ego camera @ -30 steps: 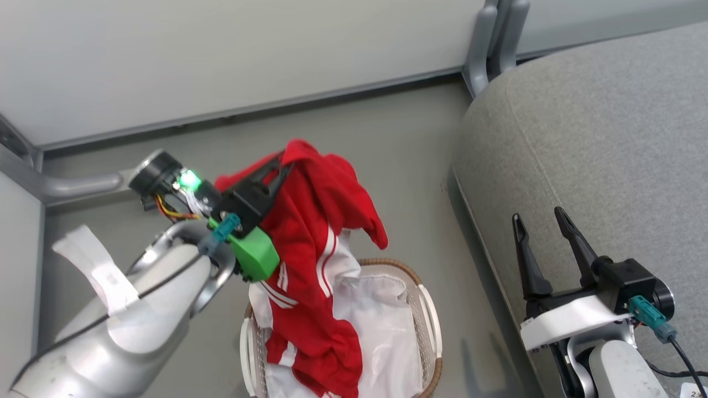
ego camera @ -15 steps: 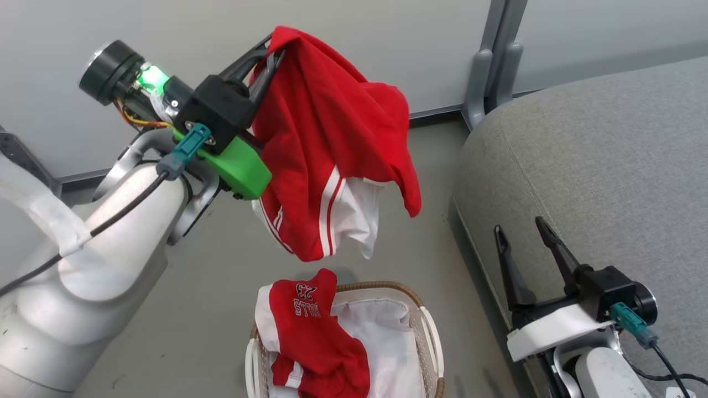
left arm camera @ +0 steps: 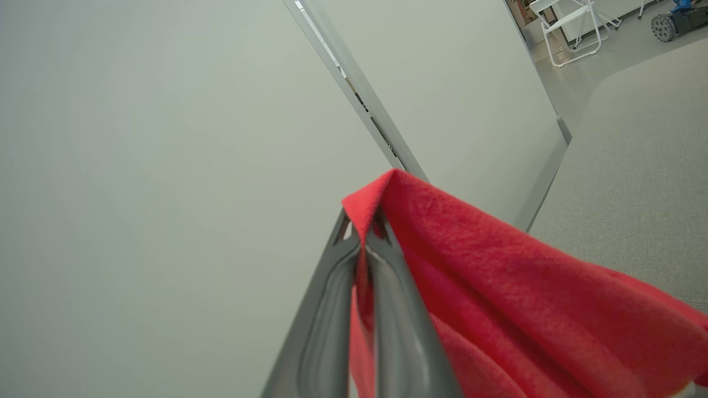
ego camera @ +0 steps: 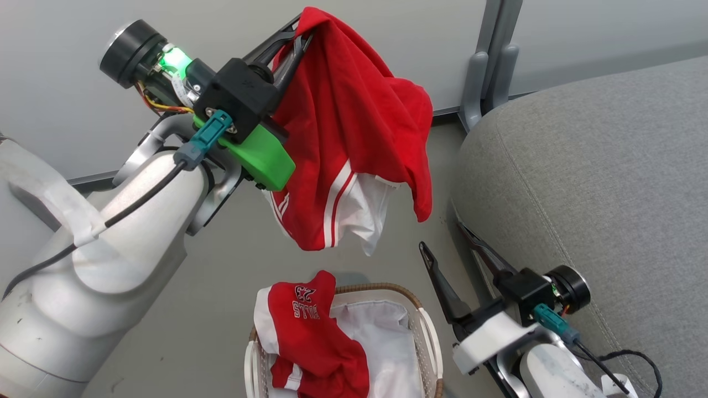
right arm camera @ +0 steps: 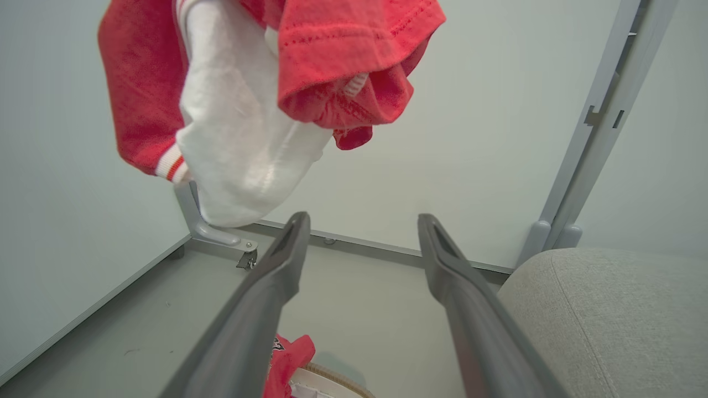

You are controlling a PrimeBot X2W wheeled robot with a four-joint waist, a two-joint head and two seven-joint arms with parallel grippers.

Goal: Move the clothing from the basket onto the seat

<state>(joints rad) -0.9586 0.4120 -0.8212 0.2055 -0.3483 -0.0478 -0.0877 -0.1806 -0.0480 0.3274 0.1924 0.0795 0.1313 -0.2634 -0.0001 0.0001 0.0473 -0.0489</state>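
Two garments: one aloft, one in the basket.
left gripper: fingers pinched on a fold of the held garment, high above the basket; the cloth drapes down and right of the tips.
held garment: limp red knit, white panel, red-white stripe trim.
jersey: red, crumpled, draped over the basket's left rim; print "BULLS 23", upside down in head view.
basket: oval, white perforated plastic, brown woven rim, white liner.
right gripper: fingers spread, empty, low between basket and seat.
seat: grey woven fabric, rounded edge, stitched seam.
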